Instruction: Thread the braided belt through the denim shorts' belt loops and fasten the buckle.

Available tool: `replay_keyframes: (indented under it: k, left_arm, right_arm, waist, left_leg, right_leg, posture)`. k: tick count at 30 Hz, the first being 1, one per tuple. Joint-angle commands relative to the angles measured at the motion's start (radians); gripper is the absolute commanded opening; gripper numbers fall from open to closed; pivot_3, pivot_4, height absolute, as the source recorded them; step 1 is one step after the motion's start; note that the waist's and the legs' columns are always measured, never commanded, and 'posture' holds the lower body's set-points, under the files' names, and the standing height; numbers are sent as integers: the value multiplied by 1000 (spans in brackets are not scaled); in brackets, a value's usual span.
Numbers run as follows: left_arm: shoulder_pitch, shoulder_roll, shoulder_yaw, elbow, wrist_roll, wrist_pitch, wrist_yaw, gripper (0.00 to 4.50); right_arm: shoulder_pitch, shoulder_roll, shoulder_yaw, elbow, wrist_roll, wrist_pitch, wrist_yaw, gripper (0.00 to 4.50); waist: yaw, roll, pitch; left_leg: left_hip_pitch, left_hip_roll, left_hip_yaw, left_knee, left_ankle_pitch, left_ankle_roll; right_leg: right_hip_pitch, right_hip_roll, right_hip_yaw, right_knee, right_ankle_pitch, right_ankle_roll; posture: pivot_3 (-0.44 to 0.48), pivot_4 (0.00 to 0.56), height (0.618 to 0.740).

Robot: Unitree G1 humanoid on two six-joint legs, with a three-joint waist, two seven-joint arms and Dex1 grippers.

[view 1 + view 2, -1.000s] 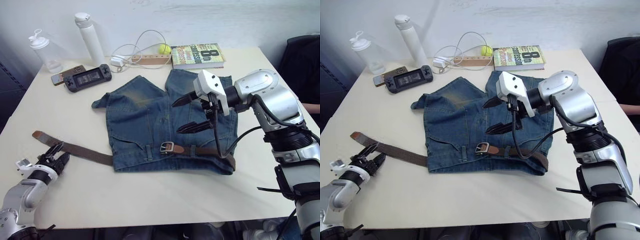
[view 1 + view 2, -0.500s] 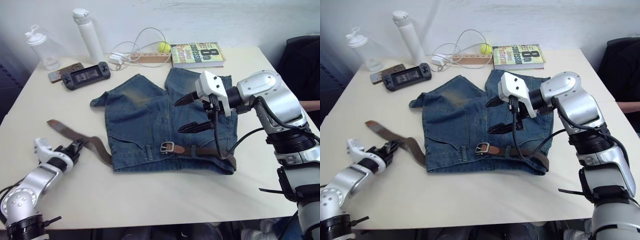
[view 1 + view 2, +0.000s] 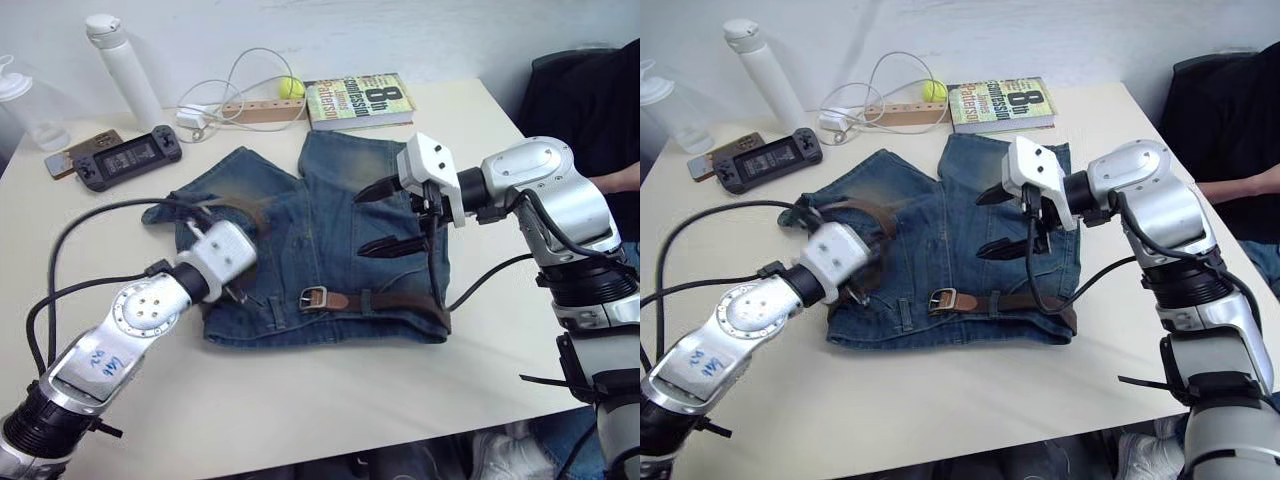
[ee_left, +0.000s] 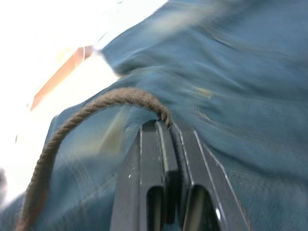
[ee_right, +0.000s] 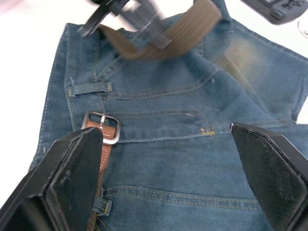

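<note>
The shorts (image 3: 320, 240) lie flat mid-table, waistband toward the near edge, legs toward the far edge. The belt (image 3: 395, 300) runs along the waistband through the loops (image 5: 91, 88) on the right half, and the buckle (image 3: 313, 297) sits at the middle of the waistband. The belt's free end arcs up over the shorts' left leg, clamped in the left gripper (image 3: 862, 290), whose fingers (image 4: 163, 159) are pressed together on the woven strap above the denim. The right gripper (image 3: 392, 217) hovers over the right leg of the shorts, spread wide and holding nothing. Along the table's far edge there's a book (image 3: 358, 98), a white bottle (image 3: 122, 71), a game console (image 3: 126, 160) and a white cable (image 3: 215, 95)
</note>
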Motion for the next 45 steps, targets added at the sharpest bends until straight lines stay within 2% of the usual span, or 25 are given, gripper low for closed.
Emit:
replay_keyframes:
  k: [1, 4, 9, 12, 21, 24, 28, 33, 37, 40, 45]
  left_arm:
    - [-6, 25, -32, 27, 184, -133, -92, 11]
    - [13, 3, -9, 59, 202, -163, -146, 11]
    - [21, -75, 55, 93, 162, -156, -216, 11]
    - [23, -99, 64, 87, 171, -164, -262, 11]
    - [25, -143, 94, 107, 190, -134, -353, 11]
    - [31, -135, 98, 130, 205, -140, -384, 11]
    - [20, -153, 108, 148, 210, -141, -401, 11]
    - [3, -177, 116, 153, 216, -127, -414, 11]
    - [0, -192, 117, 148, 218, -100, -429, 11]
    - [-6, -212, 118, 136, 208, -71, -439, 11]
    - [-15, -216, 116, 140, 223, -68, -459, 11]
  right_arm:
    - [19, -24, -28, -56, -18, -14, -20, 4500]
    - [54, -17, -21, -81, -49, -42, -57, 4500]
    - [169, 6, 25, -146, -144, -189, -127, 4500]
    - [215, 57, 31, -211, -152, -197, -184, 4500]
    - [256, 88, 19, -220, -208, -250, -257, 4500]
    - [216, 82, -52, -251, -90, -151, -213, 4500]
    - [190, 38, -40, -245, -94, -127, -173, 4500]
    - [272, 20, -5, -315, -58, -53, -141, 4500]
    - [320, 82, -23, -435, 66, 163, -206, 4500]
    - [350, 71, 14, -473, 25, 186, -251, 4500]
    - [376, 19, 66, -433, -82, 159, -308, 4500]
  waist:
    - [1, 0, 0]
    - [7, 0, 0]
    - [20, 0, 0]
    - [22, 0, 0]
    - [24, 0, 0]
    - [24, 0, 0]
    - [21, 0, 0]
    - [25, 0, 0]
    - [22, 0, 0]
    - [25, 0, 0]
    - [27, -1, 0]
  left_leg:
    - [-1, 0, 0, 0, 0, 0]
    - [-1, 0, 0, 0, 0, 1]
    - [-1, 0, 0, 2, 0, 1]
    - [-1, 0, 0, 3, 0, 1]
    - [-1, -1, 0, 13, 0, 1]
    - [-1, -1, 0, 14, 0, 1]
    - [-1, -1, 0, 14, -1, 1]
    - [-1, -1, 0, 14, -1, 2]
    - [-2, -1, 0, 15, -1, 2]
    - [-2, -1, -1, 15, -1, 1]
    - [-2, -2, 0, 16, -2, 2]
  right_leg:
    - [0, 0, 0, 0, 0, 0]
    - [-1, 0, 0, 0, 0, 0]
    - [-1, 0, -1, 0, 0, 0]
    - [-1, 0, 0, 1, 0, 0]
    - [1, 0, 0, 9, 0, 0]
    - [1, 0, 0, 10, 0, 0]
    - [0, 0, 0, 10, 0, 0]
    - [1, 0, 0, 9, 0, 0]
    - [1, 0, 1, 10, 0, 0]
    - [0, 0, 0, 11, 0, 0]
    - [1, -1, 0, 10, 0, 1]
  posture:
    - [0, 150, 740]
    - [0, 150, 740]
    - [0, 150, 740]
    - [0, 150, 740]
    - [0, 150, 740]
    - [0, 150, 740]
    - [0, 150, 740]
    - [0, 150, 740]
    - [0, 150, 740]
    - [0, 150, 740]
    - [0, 150, 740]
